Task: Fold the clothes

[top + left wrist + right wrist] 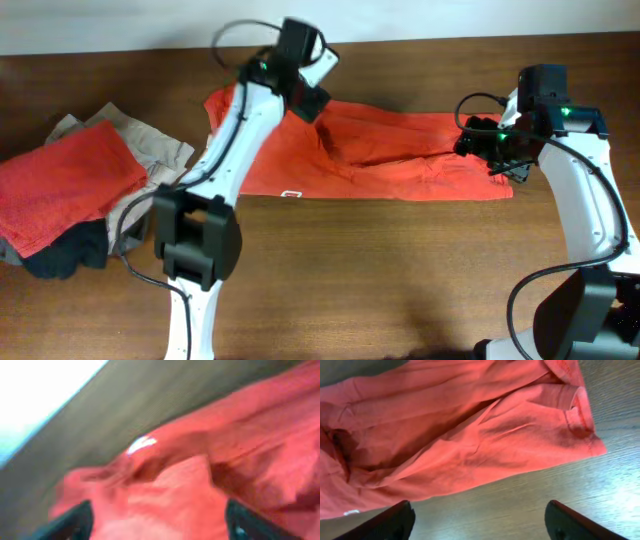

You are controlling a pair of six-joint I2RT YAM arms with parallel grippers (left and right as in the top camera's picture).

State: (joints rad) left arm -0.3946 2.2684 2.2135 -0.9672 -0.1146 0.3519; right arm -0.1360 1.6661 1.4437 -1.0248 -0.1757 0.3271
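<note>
An orange-red T-shirt lies stretched sideways across the middle of the wooden table, creased and partly doubled over. My left gripper hovers over its upper left part. In the blurred left wrist view the left gripper is open, its dark fingers wide apart with red cloth beneath them. My right gripper is at the shirt's right end. The right wrist view has the right gripper open over bare wood, just off the shirt's hem.
At the left edge sits a pile of clothes: a red shirt on top of beige cloth and a dark garment. A small white label shows at the spread shirt's near edge. Bare table wood runs along the front.
</note>
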